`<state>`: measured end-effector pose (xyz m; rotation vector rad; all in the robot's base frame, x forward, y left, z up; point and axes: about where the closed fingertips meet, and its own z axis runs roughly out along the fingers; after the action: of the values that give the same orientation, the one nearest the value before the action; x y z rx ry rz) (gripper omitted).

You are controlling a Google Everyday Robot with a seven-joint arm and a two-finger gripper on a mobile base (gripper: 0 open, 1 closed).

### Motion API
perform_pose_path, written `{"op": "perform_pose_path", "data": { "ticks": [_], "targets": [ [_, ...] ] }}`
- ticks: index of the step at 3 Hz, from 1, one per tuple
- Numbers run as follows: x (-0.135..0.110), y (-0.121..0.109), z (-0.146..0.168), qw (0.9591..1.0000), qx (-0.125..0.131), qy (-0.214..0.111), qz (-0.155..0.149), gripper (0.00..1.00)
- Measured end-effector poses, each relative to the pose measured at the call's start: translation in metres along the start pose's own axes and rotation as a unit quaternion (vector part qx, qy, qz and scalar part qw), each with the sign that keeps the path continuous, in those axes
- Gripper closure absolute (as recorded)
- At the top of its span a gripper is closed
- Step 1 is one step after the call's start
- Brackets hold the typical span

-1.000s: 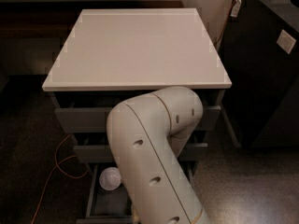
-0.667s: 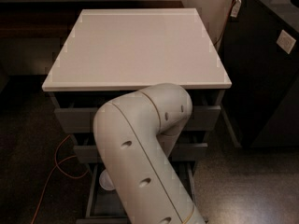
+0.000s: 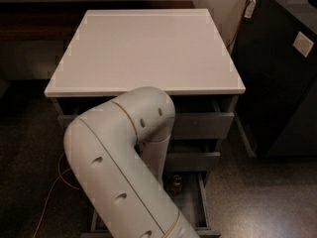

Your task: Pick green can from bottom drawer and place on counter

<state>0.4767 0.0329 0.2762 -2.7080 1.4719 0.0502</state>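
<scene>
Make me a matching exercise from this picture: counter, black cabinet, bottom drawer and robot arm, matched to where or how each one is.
Things:
1 counter
2 black cabinet
3 bottom drawer
4 robot arm

Places or states:
A bent, in front of the drawers
B pulled open
C on top of the drawers
D right of the drawers

Pairs: 1-C, 2-D, 3-B, 4-A.

The tool is out of view, hidden behind the arm.

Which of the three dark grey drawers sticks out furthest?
The lowest dark grey drawer; the top drawer and middle drawer sit further in. The tool is hidden behind the white arm.
</scene>
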Motion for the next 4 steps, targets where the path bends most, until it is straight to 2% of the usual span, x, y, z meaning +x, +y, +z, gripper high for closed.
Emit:
{"op": "perform_pose_path", "data": {
  "ticks": [1, 2, 3, 4],
  "targets": [
    [-0.001, 0.004, 0.001, 0.9982, -0.015, 0.009, -0.057, 0.0],
    [-0.002, 0.004, 0.0, 0.9974, -0.017, 0.01, -0.07, 0.0],
    [-0.005, -0.007, -0.006, 0.996, 0.018, -0.022, -0.084, 0.0],
    [-0.027, -0.023, -0.015, 0.9769, 0.1, -0.098, -0.161, 0.0]
  ]
}}
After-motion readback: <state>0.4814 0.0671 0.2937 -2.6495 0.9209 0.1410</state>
